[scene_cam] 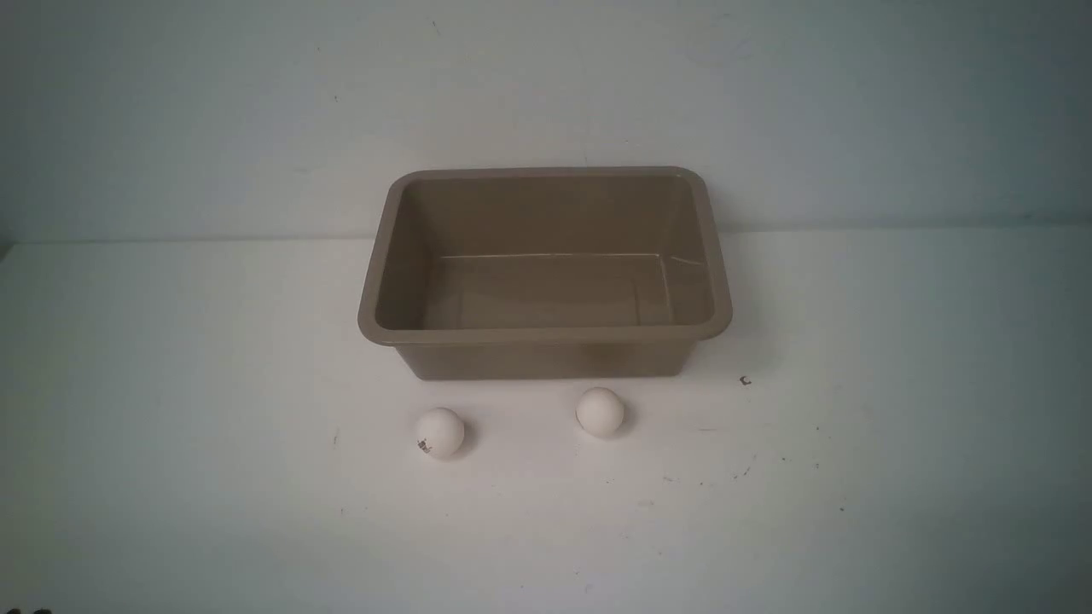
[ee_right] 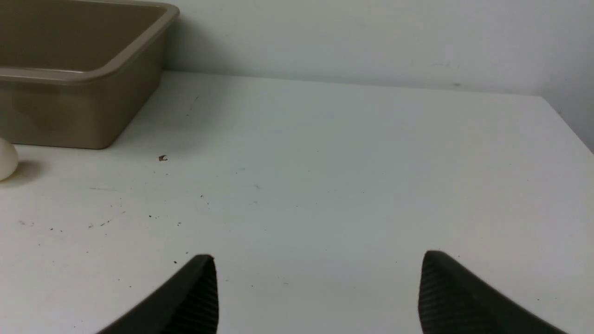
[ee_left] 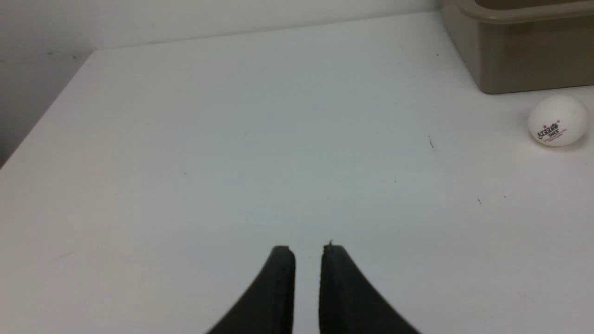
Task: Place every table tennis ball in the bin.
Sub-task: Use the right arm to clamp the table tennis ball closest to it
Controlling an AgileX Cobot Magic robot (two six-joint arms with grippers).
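The taupe bin (scene_cam: 546, 335) stands on the white table near the back wall, with nothing in it. Two white table tennis balls lie just in front of it: the left ball (scene_cam: 440, 432) has a dark printed mark, the right ball (scene_cam: 600, 412) is plain. Of my arms, only the left gripper's tips show in the front view. My left gripper (ee_left: 307, 248) has its jaws almost together and holds nothing; the marked ball (ee_left: 558, 121) and a bin corner (ee_left: 519, 69) lie well away from it. My right gripper (ee_right: 320, 255) is open and empty; the plain ball (ee_right: 5, 160) and the bin (ee_right: 83, 111) are far from it.
The white table (scene_cam: 896, 477) has small dark specks, with one dark chip (scene_cam: 745, 380) to the right of the bin. A pale wall (scene_cam: 546, 85) rises close behind the bin. The table's side edges show in both wrist views.
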